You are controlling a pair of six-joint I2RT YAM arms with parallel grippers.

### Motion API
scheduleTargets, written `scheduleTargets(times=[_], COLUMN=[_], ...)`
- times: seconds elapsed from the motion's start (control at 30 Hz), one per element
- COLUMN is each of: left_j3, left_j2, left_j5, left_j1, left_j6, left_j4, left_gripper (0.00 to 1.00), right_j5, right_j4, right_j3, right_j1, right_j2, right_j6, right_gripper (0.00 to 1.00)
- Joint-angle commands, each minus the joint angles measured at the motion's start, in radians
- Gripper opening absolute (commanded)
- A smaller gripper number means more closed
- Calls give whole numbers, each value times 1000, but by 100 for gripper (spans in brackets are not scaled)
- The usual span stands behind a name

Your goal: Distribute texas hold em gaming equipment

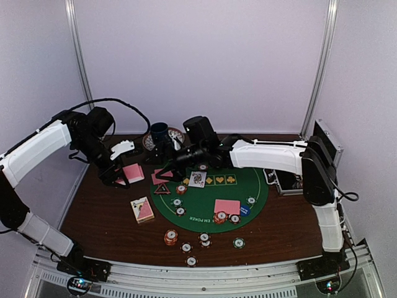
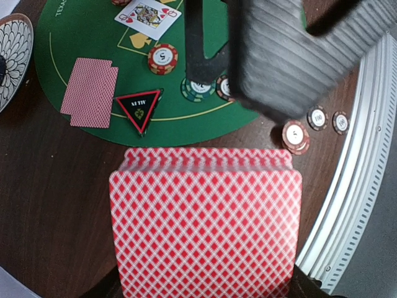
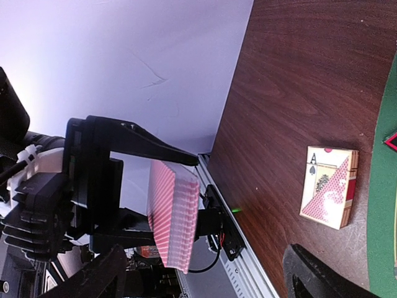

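Left claw (image 1: 121,175) clenched on the deck of pink-backed cards (image 2: 205,230), held above the table (image 1: 105,217) just left of the green mat (image 1: 205,214). Right claw (image 3: 208,261) spread wide with nothing in it, facing the deck. We count two face-down pairs on the mat — one by the triangle (image 2: 140,107), one at the near rim (image 1: 227,207) — plus a face-up queen (image 2: 147,15). Some chips sit on the mat, others loose (image 1: 186,247) off its near rim. We judge the deal early: most board cards and the loose chips remain.
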Motion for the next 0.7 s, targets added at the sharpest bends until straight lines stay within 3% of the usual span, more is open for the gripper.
scheduleTargets(times=[0.0, 0.67], left_j3=[35, 42], left_j2=[5, 8], left_j5=[32, 48], left_j1=[6, 6], left_j6=[-9, -8], left_j4=[31, 34], left_gripper=[0, 0], right_j5=[-29, -43], right_j4=[53, 116], right_j3=[61, 242], right_j1=[18, 56], right_j2=[30, 209], right_j6=[40, 147], right_gripper=[91, 88])
